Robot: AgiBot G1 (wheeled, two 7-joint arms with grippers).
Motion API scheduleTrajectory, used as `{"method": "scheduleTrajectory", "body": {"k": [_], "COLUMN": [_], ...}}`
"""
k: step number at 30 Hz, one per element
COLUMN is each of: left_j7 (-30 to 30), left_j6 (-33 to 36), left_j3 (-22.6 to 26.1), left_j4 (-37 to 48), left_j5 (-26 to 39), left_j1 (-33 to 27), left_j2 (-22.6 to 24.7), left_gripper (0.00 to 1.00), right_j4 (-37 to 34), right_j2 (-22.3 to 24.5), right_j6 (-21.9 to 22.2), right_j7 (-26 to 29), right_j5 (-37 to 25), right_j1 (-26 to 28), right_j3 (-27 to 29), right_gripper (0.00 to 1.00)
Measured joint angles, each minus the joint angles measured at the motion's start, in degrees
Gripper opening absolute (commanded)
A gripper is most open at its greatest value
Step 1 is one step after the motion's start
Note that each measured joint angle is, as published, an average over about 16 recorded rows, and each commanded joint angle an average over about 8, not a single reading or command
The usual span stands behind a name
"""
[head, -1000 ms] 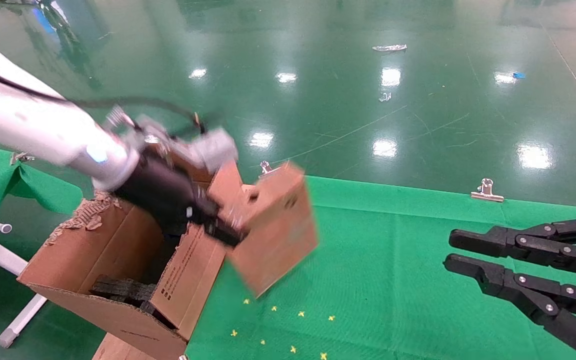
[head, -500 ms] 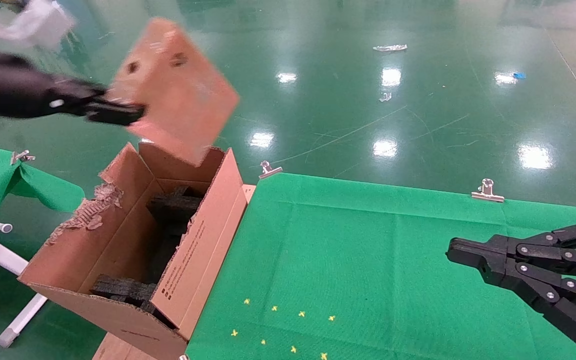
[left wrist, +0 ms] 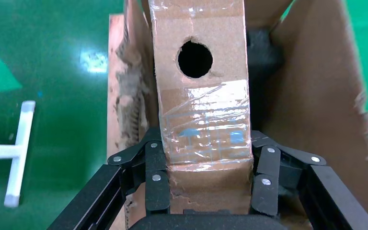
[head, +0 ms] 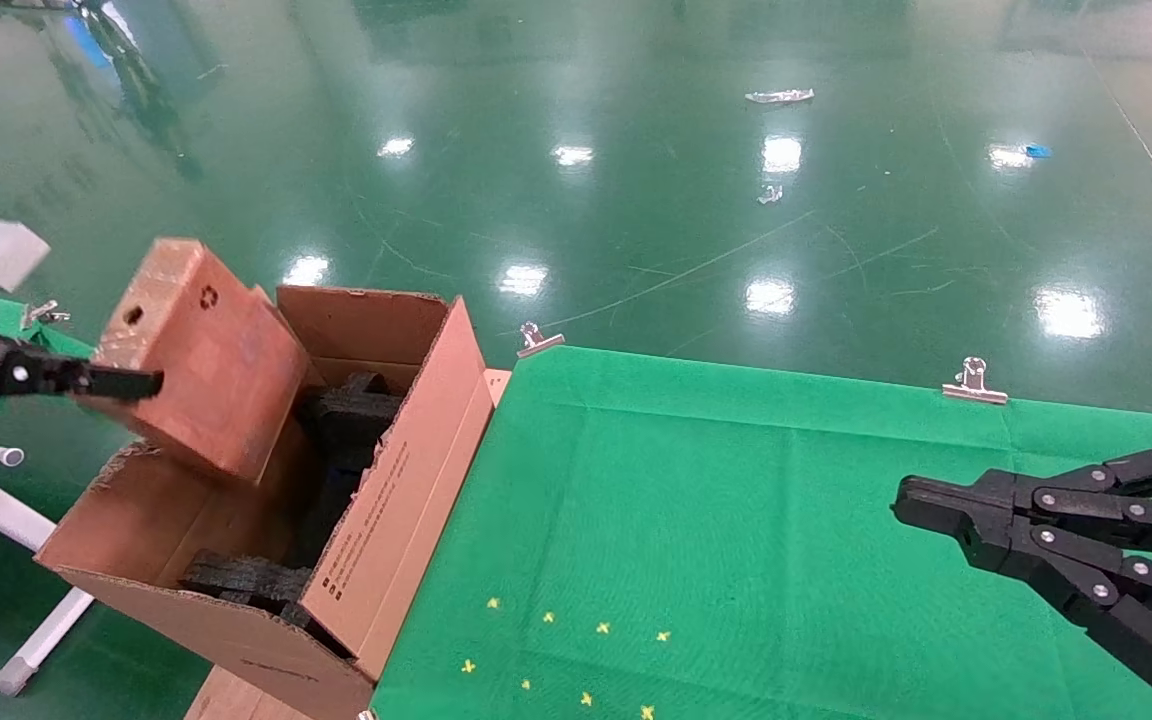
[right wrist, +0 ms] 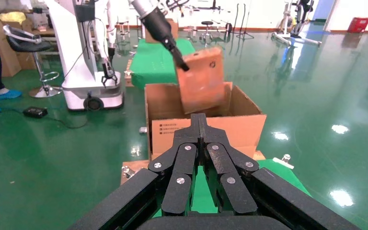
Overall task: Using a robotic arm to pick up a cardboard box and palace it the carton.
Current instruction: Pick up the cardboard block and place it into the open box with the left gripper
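My left tool [left wrist: 206, 191], black with linked fingers, is clamped on the short end of the small brown sealed cardboard box [head: 198, 355]; the fingers [left wrist: 155, 179] press its two narrow sides, and the face with the round punched hole points toward the wrist. In the head view the box hangs tilted over the left edge of the large open corrugated carton [head: 376, 520], its lower corner just inside the mouth, above the black foam inserts [head: 346, 420]. The carton stands on a raised wooden base against the left edge of the green-clothed desk [head: 736, 530].

Step in hand, as I judge it: lowering the box into the carton. To do it well, I should square the box with the carton walls, bring it inward clear of the torn left flap, and descend slowly until it rests among the foam before easing my grip.

My right tool [head: 946, 510], also black, is parked over the right side of the desk, fingers closed together on nothing.

Beyond lies glossy green floor [head: 696, 180].
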Motion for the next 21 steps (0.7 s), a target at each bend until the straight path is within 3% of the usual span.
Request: {"method": "scheduleTrajectory", "body": {"k": [2,3,21], "left_j7": [-0.69,-1.02,-5.94], "left_j6": [-0.91,-1.36,-6.88], "left_j3": [0.7,1.02,5.49], "left_j4": [0.25,0.31,-0.74], "left_j5": [0.4,0.53,3.09], "left_j1": [1.28,1.91,10.07], "left_j2": [0.15,0.23,-0.23], "left_gripper": [0.0,0.0,0.0], "right_j4": [0.0,0.0,0.0], "right_j2": [0.0,0.0,0.03], "right_j6": [0.0,0.0,0.03], "right_j7": [0.0,-0.01,-0.04], "right_j5": [0.0,0.01,0.05], "right_j1": [0.0,0.0,0.02], "right_j3": [-0.01,-0.01,-0.07], "right_gripper": [0.98,1.0,1.0]}}
